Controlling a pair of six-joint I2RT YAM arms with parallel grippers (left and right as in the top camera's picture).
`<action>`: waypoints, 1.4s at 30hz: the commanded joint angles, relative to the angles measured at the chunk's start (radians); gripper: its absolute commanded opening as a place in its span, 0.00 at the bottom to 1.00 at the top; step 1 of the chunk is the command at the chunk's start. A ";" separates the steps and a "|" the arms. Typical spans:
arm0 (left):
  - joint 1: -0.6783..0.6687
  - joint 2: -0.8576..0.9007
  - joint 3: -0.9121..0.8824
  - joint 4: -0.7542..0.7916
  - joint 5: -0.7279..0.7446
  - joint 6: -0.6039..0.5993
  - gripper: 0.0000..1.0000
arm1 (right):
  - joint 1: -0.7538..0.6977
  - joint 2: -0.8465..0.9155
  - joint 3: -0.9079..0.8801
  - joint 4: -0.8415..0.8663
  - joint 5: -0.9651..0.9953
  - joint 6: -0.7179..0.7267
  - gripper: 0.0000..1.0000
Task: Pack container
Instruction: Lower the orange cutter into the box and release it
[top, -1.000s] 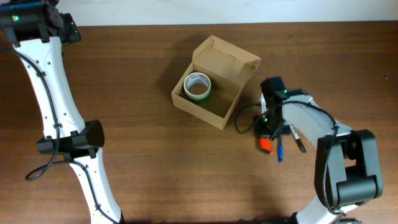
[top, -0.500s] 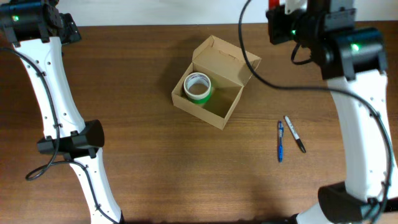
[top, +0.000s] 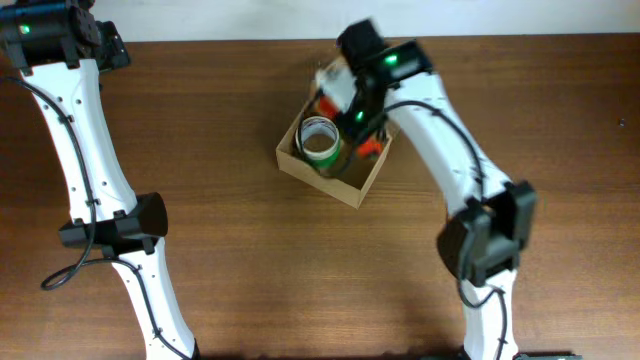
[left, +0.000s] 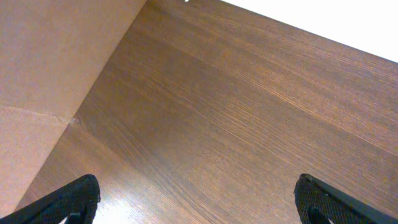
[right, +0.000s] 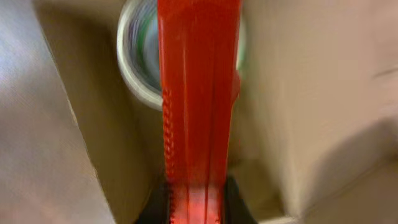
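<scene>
Right fingers (right: 239, 208) pinch the long red ridged plastic cutter (right: 199, 93); lower it beside the green-and-white tape roll (right: 134, 74), well inside the tan cardboard box (top: 315, 178), before releasing; left fingers (left: 68, 199) hang spread over the counter (left: 236, 124)

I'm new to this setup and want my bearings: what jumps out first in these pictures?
A bright red tool, clamped in the right arm's jaws, fills the right wrist view, pointing into the open cardboard box at mid-table. A green-edged tape roll lies inside the box.
</scene>
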 joint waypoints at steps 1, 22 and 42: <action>0.007 -0.028 0.008 0.000 -0.004 0.009 1.00 | 0.038 0.011 0.015 -0.028 -0.013 -0.020 0.04; 0.007 -0.028 0.008 0.000 -0.004 0.009 1.00 | 0.096 0.077 -0.039 0.034 -0.018 -0.043 0.04; 0.007 -0.028 0.008 0.000 -0.004 0.009 1.00 | 0.158 0.159 -0.042 0.037 -0.016 -0.042 0.08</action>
